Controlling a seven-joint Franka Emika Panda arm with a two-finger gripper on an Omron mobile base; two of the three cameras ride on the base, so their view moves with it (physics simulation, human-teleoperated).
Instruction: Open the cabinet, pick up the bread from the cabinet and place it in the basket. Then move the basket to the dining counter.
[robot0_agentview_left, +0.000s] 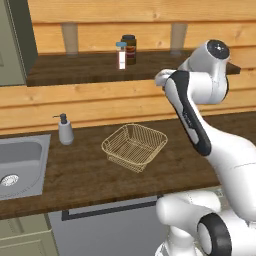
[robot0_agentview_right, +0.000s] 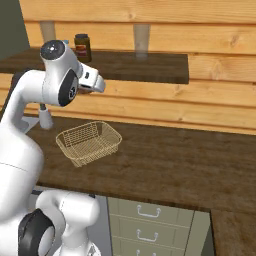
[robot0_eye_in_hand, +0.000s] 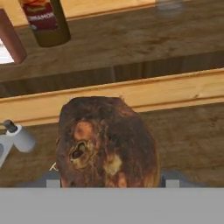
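Observation:
The bread (robot0_eye_in_hand: 107, 144), a dark-brown crusty lump, sits between my fingertips in the hand view, and my gripper (robot0_eye_in_hand: 112, 180) is shut on it. In the right base view my white hand (robot0_agentview_right: 92, 80) hangs in the air at the level of the shelf's front edge, above the far side of the basket (robot0_agentview_right: 89, 142). The tan-gold wire basket (robot0_agentview_left: 134, 146) stands upright on the dark wooden counter with nothing in it. A grey-green cabinet (robot0_agentview_left: 15, 40) shows at the top left edge. My forearm hides the fingers in the left base view.
On the dark shelf (robot0_agentview_left: 75, 67) stand a brown lidded jar (robot0_agentview_left: 130, 48) and a small blue-capped bottle (robot0_agentview_left: 121, 55). A grey soap dispenser (robot0_agentview_left: 65, 130) stands left of the basket, beside the steel sink (robot0_agentview_left: 20, 167). Drawers (robot0_agentview_right: 150, 220) lie below the counter at right.

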